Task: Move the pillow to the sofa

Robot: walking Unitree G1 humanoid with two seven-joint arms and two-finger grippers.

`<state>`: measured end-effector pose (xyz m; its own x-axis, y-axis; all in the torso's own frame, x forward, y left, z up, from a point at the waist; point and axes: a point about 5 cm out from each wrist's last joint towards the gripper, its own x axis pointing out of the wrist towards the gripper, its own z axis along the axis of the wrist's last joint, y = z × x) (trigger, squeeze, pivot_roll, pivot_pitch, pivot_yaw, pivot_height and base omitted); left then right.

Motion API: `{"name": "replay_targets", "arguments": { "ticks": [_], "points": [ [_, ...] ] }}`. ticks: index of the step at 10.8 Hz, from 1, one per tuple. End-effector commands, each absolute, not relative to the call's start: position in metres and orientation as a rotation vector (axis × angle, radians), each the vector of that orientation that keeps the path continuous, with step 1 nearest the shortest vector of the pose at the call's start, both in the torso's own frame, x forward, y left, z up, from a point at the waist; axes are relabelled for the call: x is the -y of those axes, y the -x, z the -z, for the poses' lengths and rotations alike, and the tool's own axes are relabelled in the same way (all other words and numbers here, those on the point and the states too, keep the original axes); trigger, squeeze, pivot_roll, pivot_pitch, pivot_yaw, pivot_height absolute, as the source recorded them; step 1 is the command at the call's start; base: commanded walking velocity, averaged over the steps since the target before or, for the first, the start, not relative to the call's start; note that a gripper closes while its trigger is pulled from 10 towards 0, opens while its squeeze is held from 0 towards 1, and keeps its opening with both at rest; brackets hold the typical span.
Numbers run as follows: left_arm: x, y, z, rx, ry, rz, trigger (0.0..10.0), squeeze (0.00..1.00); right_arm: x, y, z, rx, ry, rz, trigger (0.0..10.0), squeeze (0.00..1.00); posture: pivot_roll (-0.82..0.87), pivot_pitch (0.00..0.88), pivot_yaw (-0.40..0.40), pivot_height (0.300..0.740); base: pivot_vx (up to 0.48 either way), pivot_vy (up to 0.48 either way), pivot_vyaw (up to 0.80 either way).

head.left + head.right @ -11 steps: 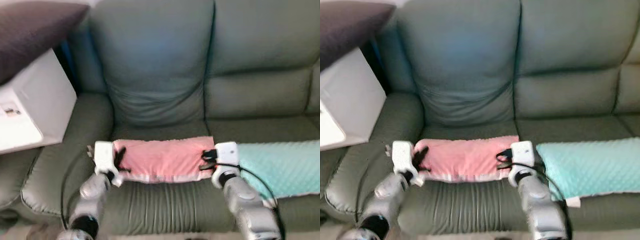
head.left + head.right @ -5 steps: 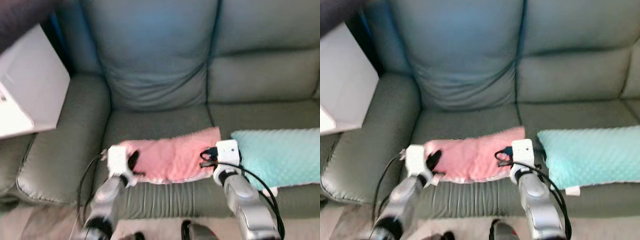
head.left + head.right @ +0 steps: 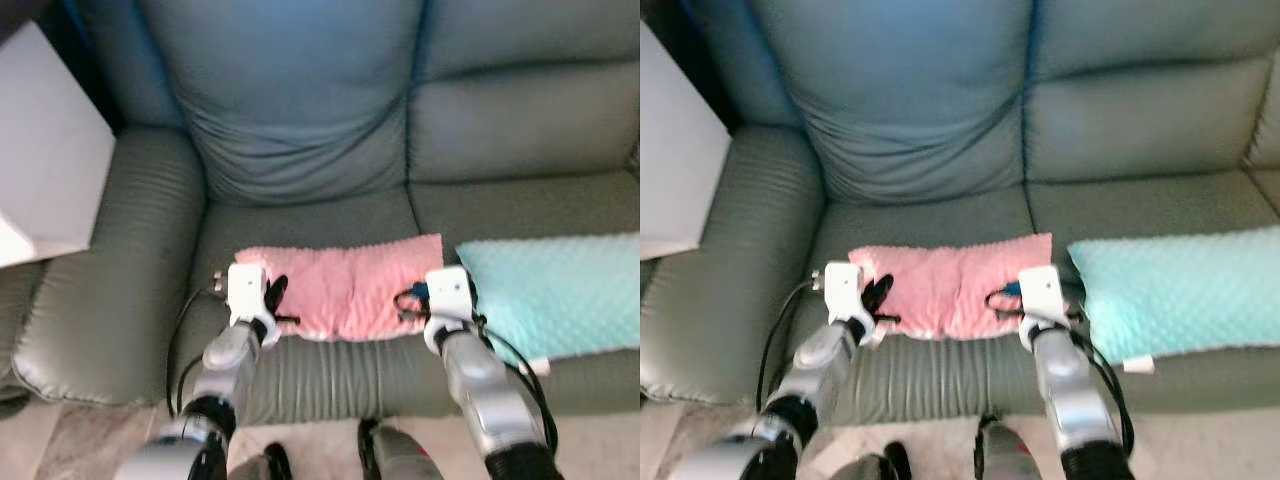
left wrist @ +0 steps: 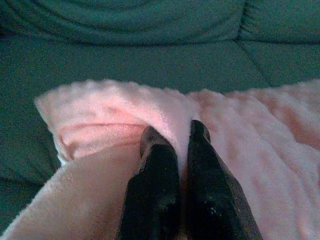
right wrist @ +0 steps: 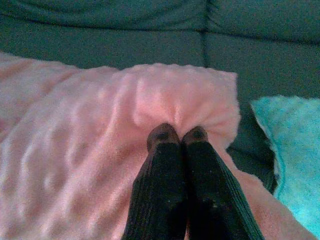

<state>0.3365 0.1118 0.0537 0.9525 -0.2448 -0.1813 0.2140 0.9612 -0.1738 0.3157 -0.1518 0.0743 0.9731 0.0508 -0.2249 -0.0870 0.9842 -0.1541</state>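
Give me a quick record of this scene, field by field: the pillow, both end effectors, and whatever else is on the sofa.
pink pillow: lying flat on the sofa seat, near its front edge
left end effector: shut on the pillow's left end
right end effector: shut on the pillow's right end
teal pillow: on the seat to the right of the pink one
white box: by the sofa's left armrest

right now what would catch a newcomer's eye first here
The pink pillow on the green sofa seat, pinched at each end: the left gripper shut on its left end, the right gripper on its right. Just to its right lies a teal pillow, and a white box stands by the left armrest.
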Motion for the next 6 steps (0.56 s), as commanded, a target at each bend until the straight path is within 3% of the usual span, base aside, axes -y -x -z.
{"name": "replay_targets", "arguments": {
  "ticks": [1,4,6],
  "points": [
    [-0.13,-0.342,-0.058,-0.189,0.105,0.146,10.0,0.0,0.151,-0.319,-0.075,-0.204,0.121,-0.057,10.0,0.0,-0.33,0.356,0.094,0.74,0.0,0.0,0.0],
    [-0.164,-0.344,-0.058,-0.22,0.063,-0.002,10.0,0.0,0.137,-0.325,-0.068,-0.194,0.148,-0.107,10.0,0.0,-0.33,0.365,0.087,0.74,0.0,0.0,0.0],
    [-0.169,-0.338,-0.05,-0.25,0.048,-0.026,10.0,0.0,0.13,-0.324,-0.061,-0.201,0.15,-0.133,10.0,0.0,-0.33,0.37,0.085,0.74,0.0,0.0,0.0]
  ]
}}
